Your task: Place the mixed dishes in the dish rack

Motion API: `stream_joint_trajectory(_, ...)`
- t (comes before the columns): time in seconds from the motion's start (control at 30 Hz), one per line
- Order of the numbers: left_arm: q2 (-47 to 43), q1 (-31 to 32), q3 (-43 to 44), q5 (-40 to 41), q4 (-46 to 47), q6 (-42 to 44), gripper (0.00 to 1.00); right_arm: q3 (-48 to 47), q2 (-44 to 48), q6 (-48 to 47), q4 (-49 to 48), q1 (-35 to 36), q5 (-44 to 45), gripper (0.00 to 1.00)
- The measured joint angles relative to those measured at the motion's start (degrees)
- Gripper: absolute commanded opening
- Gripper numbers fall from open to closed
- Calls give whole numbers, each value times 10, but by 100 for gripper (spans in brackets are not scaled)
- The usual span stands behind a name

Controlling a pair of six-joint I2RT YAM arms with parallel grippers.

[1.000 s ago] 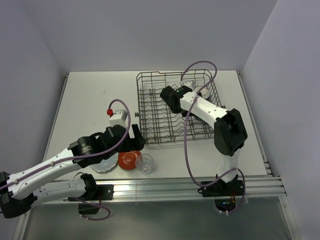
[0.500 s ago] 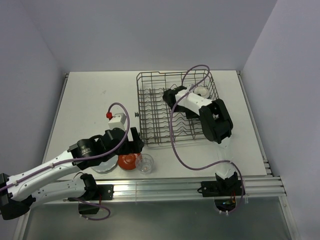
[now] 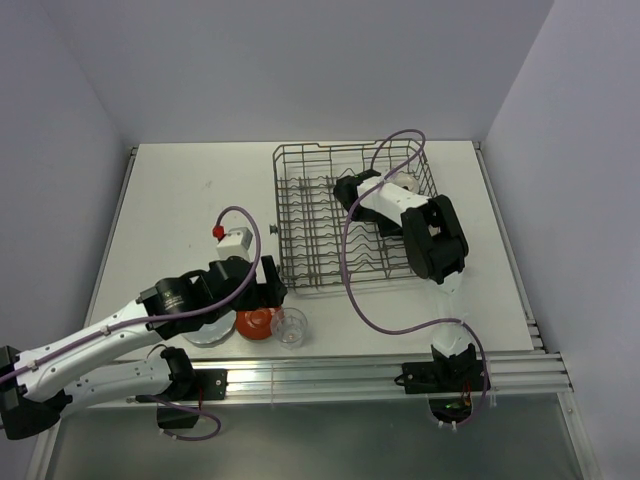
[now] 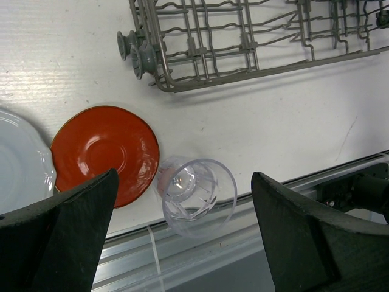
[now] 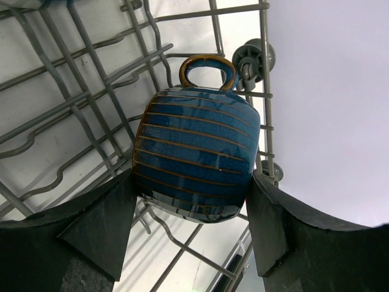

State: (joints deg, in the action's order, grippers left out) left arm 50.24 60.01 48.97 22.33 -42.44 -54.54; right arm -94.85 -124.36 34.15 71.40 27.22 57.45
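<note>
The dish rack (image 3: 330, 240) stands at the table's far right. My right gripper (image 3: 348, 190) is inside it, shut on the dark blue mug (image 5: 194, 155), which hangs handle-up above the rack's wires (image 5: 73, 109) near a side wheel (image 5: 254, 56). The cream bowl (image 3: 405, 183) sits in the rack's far right corner. My left gripper (image 3: 268, 290) is open above the clear glass tumbler (image 4: 197, 194), which lies between its fingers' lines without touching them. The red-orange plate (image 4: 104, 152) and the pale blue-grey plate (image 4: 18, 164) lie to the tumbler's left, in front of the rack (image 4: 243, 36).
An aluminium rail (image 3: 330, 370) runs along the table's near edge, just in front of the tumbler (image 3: 290, 327). Purple cables loop over both arms. Walls close in the table on the left, far and right sides.
My right arm has folded back and its gripper has shifted slightly right and farther into the rack with the mug. My left gripper has barely moved above the tumbler.
</note>
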Motion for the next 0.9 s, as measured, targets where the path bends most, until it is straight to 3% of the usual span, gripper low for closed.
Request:
stream_joint_trajectory(0.03, 1, 0, 0, 0, -3, -1, 97, 0, 0, -3, -2, 0, -2, 69)
stream_joint_trajectory(0.1, 3, 0, 0, 0, -8, -3, 98, 0, 0, -8, -5, 0, -7, 77)
stream_joint_trajectory(0.3, 11, -1, -3, -1, -23, -9, 98, 0, 0, -25, -13, 0, -13, 85)
stream_joint_trajectory(0.33, 13, -1, -5, -1, -24, -9, 98, 0, 0, -28, -14, 0, -13, 91)
stream_joint_trajectory(0.9, 30, -2, -31, -16, -29, -33, 96, 13, 48, -61, -63, 24, -56, 94)
